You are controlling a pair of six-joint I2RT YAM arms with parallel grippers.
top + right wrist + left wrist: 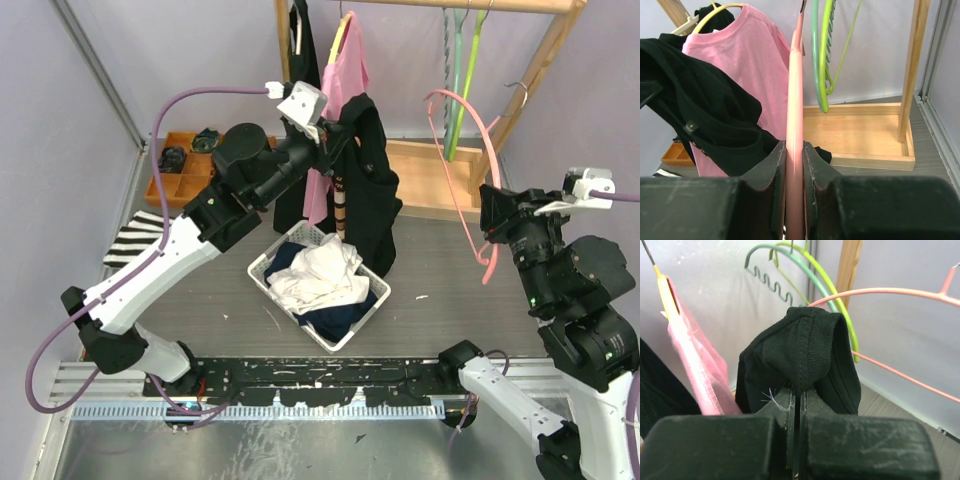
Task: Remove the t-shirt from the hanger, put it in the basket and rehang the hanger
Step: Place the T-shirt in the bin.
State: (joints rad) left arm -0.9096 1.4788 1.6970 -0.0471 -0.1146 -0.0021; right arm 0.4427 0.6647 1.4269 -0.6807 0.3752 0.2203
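Tee (805,340) in L gripper (799,396), hanger (795,90) in R gripper (794,150)

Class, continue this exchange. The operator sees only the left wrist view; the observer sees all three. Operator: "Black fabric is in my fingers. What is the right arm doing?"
Observer: The right gripper is shut on the pink hanger.
Operator: Any garment on it?
Observer: None seen from above; the black t-shirt dangles from the left gripper, apart from the hanger.
Operator: What's underneath?
Observer: A white basket of clothes stands near the shirt's hem.
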